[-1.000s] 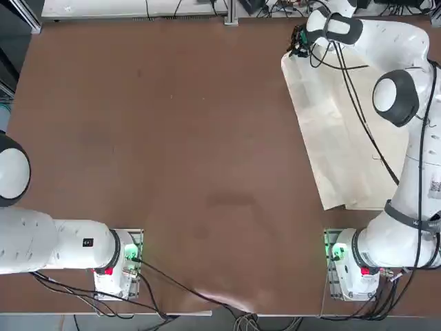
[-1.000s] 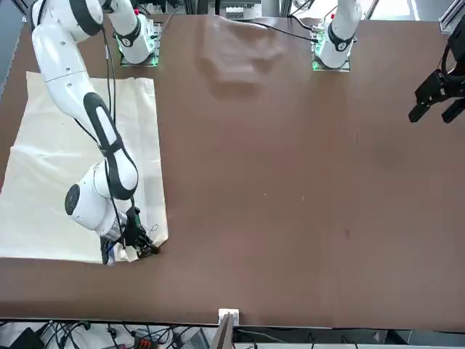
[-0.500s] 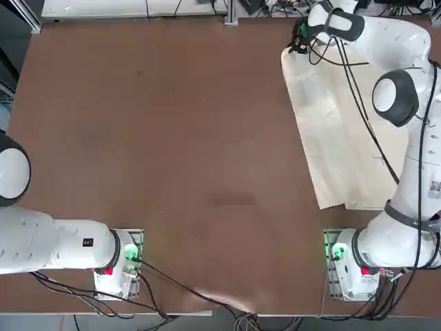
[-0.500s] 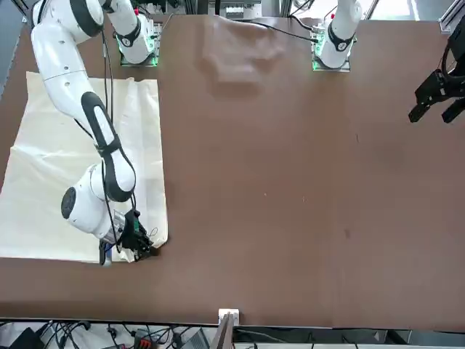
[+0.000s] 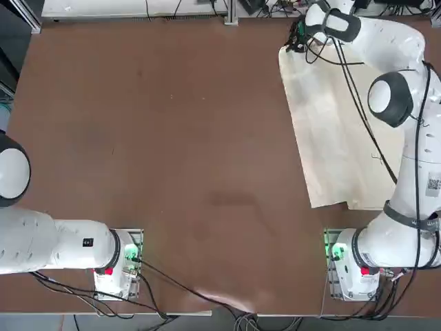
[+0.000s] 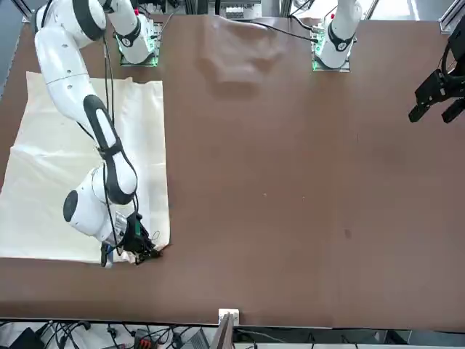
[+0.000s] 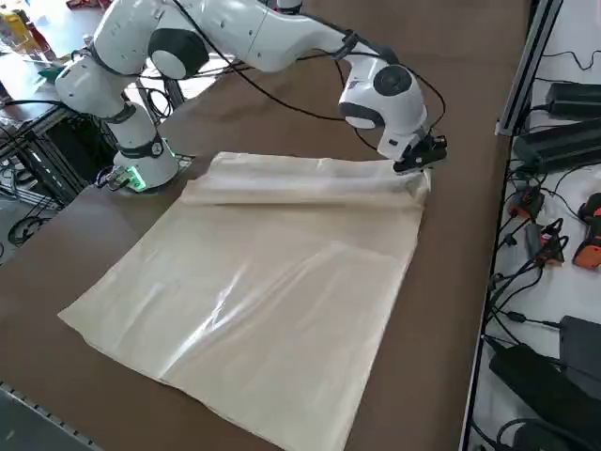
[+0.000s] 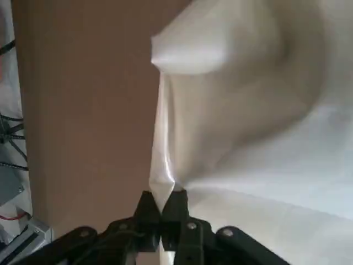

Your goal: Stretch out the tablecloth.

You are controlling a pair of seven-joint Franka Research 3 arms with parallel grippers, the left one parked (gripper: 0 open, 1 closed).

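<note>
Over the last second the tablecloth (image 5: 344, 131) has been drawn out: in the overhead view its left edge now sits further left, and the near corner has slid that way too, so the sheet covers more of the brown table (image 5: 158, 138). The right gripper (image 6: 139, 246) is doing the pulling, low at the far corner of the cloth, fingers pressed together on a pinch of fabric; the wrist camera shows that pinch plainly, the cloth rising in a taut ridge from between the fingertips (image 8: 148, 205). To my eye that puts the stretching well under way, though a folded band still runs along the arm-side edge in the side view and faint creases cross the middle, so there is more to smooth. The cloth lies flat on the table's right side, in front of the working arm's base (image 5: 355, 265). The rest of the tabletop is bare brown. Beyond the far edge, cables and power bricks (image 7: 554, 141) line a shelf.
</note>
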